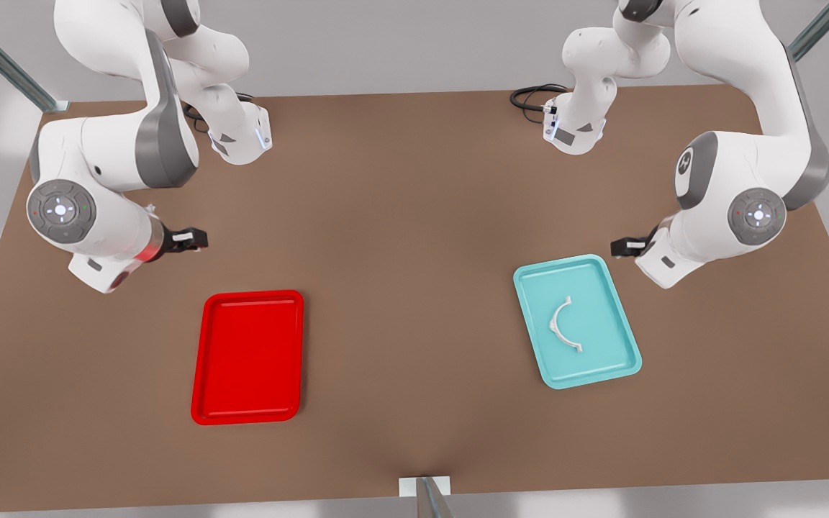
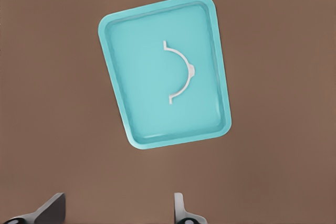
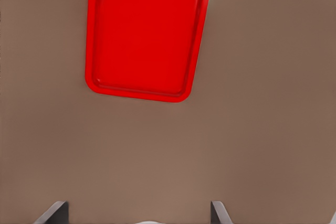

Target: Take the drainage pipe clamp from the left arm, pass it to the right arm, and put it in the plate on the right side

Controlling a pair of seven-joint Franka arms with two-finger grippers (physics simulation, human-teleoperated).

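The drainage pipe clamp (image 1: 565,325) (image 2: 181,72) is a thin white half-ring lying flat in the teal tray (image 1: 601,360) (image 2: 142,93) at the front view's right. My left gripper (image 1: 627,247) (image 2: 118,214) hovers open just behind that tray, apart from the clamp, with nothing between its fingers. The red plate (image 1: 249,356) (image 3: 142,35) lies at the front view's left and holds nothing. Behind and to the left of it hangs my right gripper (image 1: 191,237) (image 3: 137,214), also open and holding nothing.
Both trays rest on a brown table (image 1: 414,237). Black cables (image 1: 529,97) lie at the back by one arm's base. A metal post (image 1: 425,498) stands at the front edge's middle, and a wide stretch of bare table separates the trays.
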